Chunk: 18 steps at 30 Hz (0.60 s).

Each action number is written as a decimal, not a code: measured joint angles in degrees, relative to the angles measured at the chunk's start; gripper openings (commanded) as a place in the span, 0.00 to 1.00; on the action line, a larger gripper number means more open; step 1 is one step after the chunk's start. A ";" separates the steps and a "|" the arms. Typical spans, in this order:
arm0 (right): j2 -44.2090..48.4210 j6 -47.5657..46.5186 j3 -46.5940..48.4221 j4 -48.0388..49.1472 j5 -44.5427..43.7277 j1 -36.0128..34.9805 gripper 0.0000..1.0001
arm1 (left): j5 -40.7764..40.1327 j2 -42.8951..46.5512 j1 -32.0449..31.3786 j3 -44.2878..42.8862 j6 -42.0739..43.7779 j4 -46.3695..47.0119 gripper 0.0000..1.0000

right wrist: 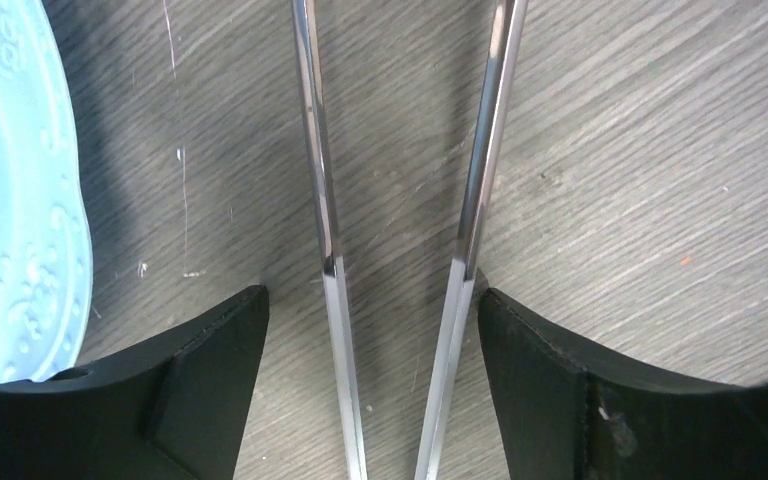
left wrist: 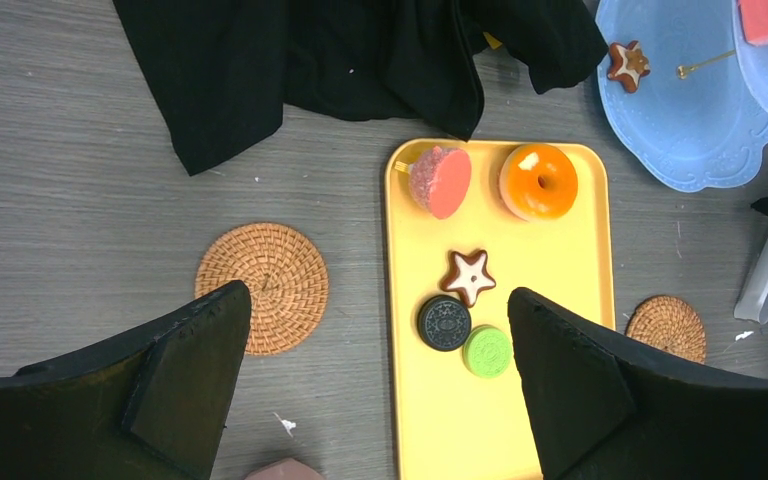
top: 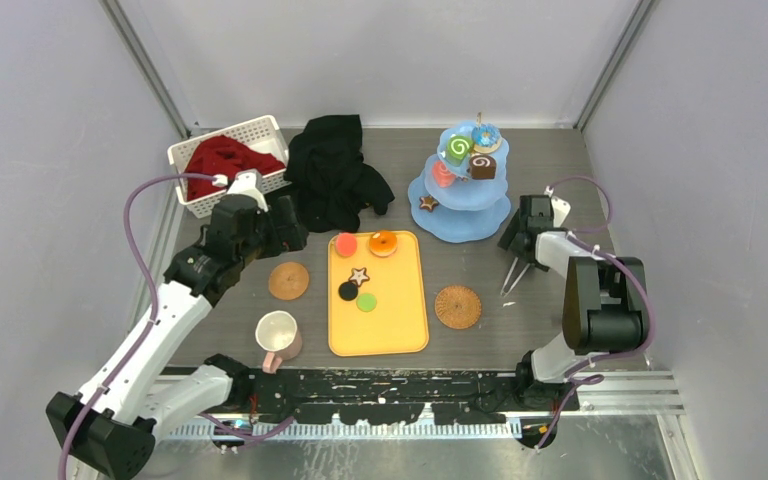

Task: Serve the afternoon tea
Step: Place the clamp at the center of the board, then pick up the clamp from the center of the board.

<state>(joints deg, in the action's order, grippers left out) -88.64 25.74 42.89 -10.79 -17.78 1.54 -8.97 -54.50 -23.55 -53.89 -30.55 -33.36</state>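
Note:
The pale-blue three-tier stand (top: 457, 221) stands at the back right and carries a green swirl roll (top: 459, 149), a blue donut (top: 486, 136), a brown cube (top: 482, 166) and a star cookie (top: 427, 203). An orange donut (left wrist: 538, 181), a pink sweet (left wrist: 441, 181), a star cookie (left wrist: 468, 276), a black cookie (left wrist: 444, 322) and a green cookie (left wrist: 487, 351) lie on the flat tray (left wrist: 500, 430). The pink-handled cream mug (top: 278, 335) stands at the front left. My left gripper (left wrist: 377, 293) is open and empty, high over the tray's left edge. My right gripper (right wrist: 370, 294) is open astride metal tongs (right wrist: 330, 230) on the table.
A black cloth (top: 335, 170) lies at the back middle beside the white basket with red cloth (top: 225, 160). Two woven coasters (top: 288, 281) (top: 457, 307) flank the tray. The stand's rim (right wrist: 10, 200) is just left of my right gripper. Side walls enclose the table.

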 measured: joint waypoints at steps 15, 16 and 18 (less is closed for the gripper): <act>-0.55 1.51 1.01 0.98 3.96 2.34 0.80 | -0.46 2.45 0.00 0.87 0.81 -0.04 0.99; 0.11 1.62 0.44 0.83 4.22 2.34 0.80 | -0.46 2.56 0.00 0.98 0.81 -0.04 0.99; 1.27 1.81 -0.46 0.22 4.68 2.34 0.77 | -0.39 2.58 0.00 1.14 0.79 -0.04 0.99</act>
<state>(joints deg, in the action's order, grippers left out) -87.37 27.55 42.44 -10.57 -13.10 3.88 -9.37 -51.92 -23.55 -52.75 -29.76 -33.41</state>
